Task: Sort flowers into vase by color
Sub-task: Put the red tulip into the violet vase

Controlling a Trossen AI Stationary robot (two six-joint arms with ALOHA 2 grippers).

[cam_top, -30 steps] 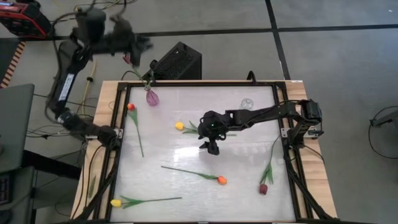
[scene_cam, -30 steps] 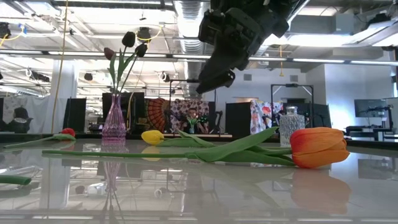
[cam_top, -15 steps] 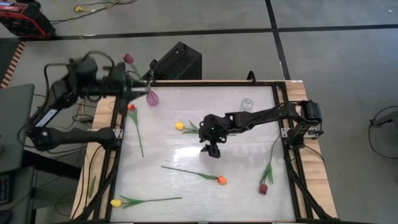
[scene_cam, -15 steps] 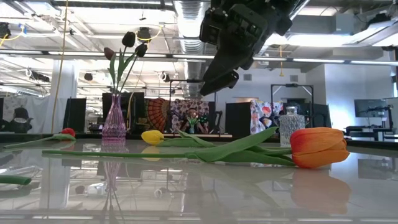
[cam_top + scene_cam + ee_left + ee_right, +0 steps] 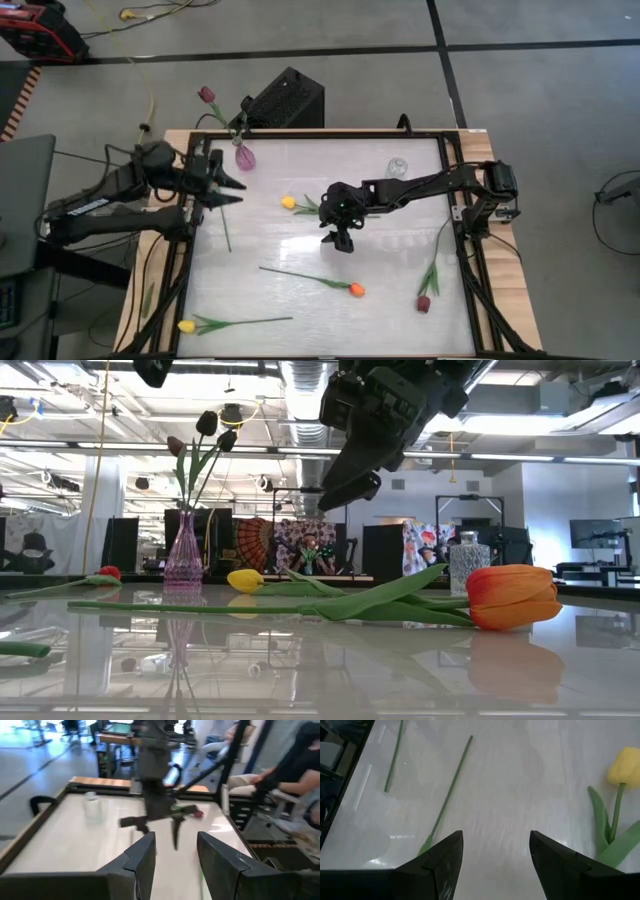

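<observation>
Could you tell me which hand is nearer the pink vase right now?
Left. The left hand hovers just beside the pink vase, while the right hand is mid-table, well past it.

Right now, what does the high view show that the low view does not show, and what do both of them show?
Of the two, only the high view shows the whole left gripper, open at the table's left edge, and the maroon tulip lying near the right edge. The low view shows the room behind the table. Both show the pink vase holding flowers, the clear vase, the right gripper open above the middle, and the orange tulip.
</observation>
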